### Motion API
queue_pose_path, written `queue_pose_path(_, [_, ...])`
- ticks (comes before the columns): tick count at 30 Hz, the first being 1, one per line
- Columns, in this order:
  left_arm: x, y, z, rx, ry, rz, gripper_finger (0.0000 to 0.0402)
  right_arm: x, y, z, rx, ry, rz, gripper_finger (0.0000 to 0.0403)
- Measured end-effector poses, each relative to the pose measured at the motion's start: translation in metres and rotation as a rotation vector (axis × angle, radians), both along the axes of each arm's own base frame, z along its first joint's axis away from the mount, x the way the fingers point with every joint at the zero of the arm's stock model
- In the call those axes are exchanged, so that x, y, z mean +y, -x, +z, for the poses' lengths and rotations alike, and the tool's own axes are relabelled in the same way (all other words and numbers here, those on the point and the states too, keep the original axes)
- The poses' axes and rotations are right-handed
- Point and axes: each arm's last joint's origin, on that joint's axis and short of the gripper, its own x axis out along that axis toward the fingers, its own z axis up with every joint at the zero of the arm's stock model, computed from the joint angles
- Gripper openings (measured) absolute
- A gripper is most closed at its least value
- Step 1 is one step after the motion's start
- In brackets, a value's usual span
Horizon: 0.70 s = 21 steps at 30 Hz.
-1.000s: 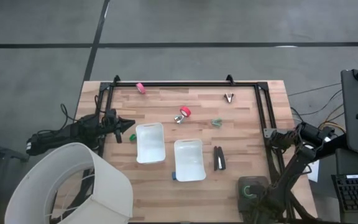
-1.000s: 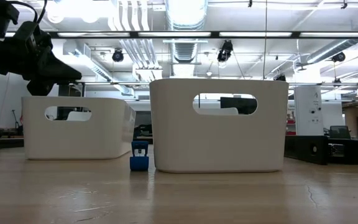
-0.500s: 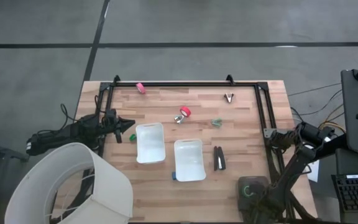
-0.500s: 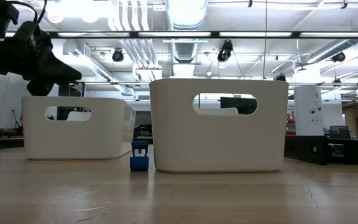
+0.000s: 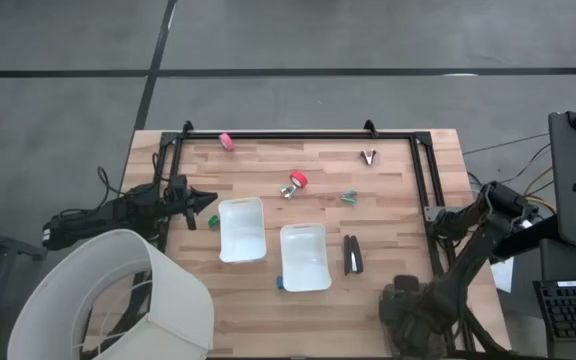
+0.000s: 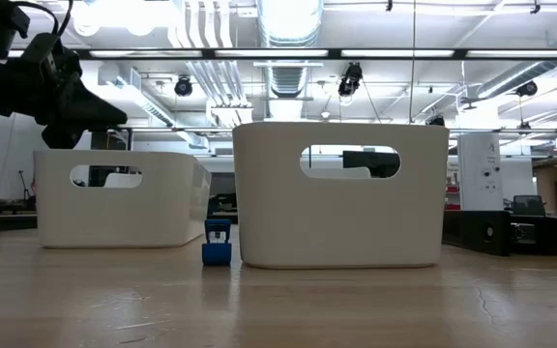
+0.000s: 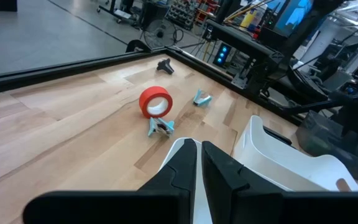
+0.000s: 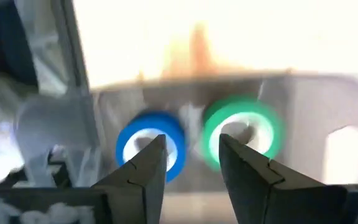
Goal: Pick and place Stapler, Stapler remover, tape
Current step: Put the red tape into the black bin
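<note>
The black stapler [image 5: 352, 254] lies flat on the table, right of the white trays. The red tape roll [image 5: 298, 180] [image 7: 156, 101] stands on edge past the trays, with a small teal staple remover [image 5: 287, 191] [image 7: 160, 127] beside it and a green one [image 5: 349, 197] farther right. A small blue thing [image 5: 279, 284] [image 6: 217, 243] stands against the near tray. My left gripper [image 5: 208, 197] [image 7: 196, 163] is shut, hovering left of the far tray. My right gripper [image 8: 189, 163] is open at the near right corner, over a blurred blue ring [image 8: 150, 145] and green ring [image 8: 241, 132].
Two white trays [image 5: 241, 228] [image 5: 304, 256] stand mid-table. A black rail frame [image 5: 298, 135] runs along the far edge and both sides. A pink thing [image 5: 225, 141] and a black clip [image 5: 369, 157] lie near the far rail. A white lampshade [image 5: 118, 300] overlaps the near left corner.
My right arm has started moving at the table's near right corner: its elbow has risen toward the far edge and its wrist end now covers the green-lit ring seen there before. The left arm and all the objects have stayed put.
</note>
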Motion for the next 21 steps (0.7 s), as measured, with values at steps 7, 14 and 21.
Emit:
queue_pose_path(7, [0.0, 0.0, 0.0, 0.0, 0.0, 0.0, 0.0028, -0.031, -0.017, 0.03, -0.358, 0.189, -0.016, 0.0142])
queue_pose_path(14, [0.0, 0.0, 0.0, 0.0, 0.0, 0.0, 0.0028, -0.08, -0.052, 0.044, -0.498, 0.397, -0.094, 0.0161])
queue_pose_path(21, [0.0, 0.0, 0.0, 0.0, 0.0, 0.0, 0.0028, -0.153, -0.097, 0.046, -0.45, 0.539, -0.062, 0.0152])
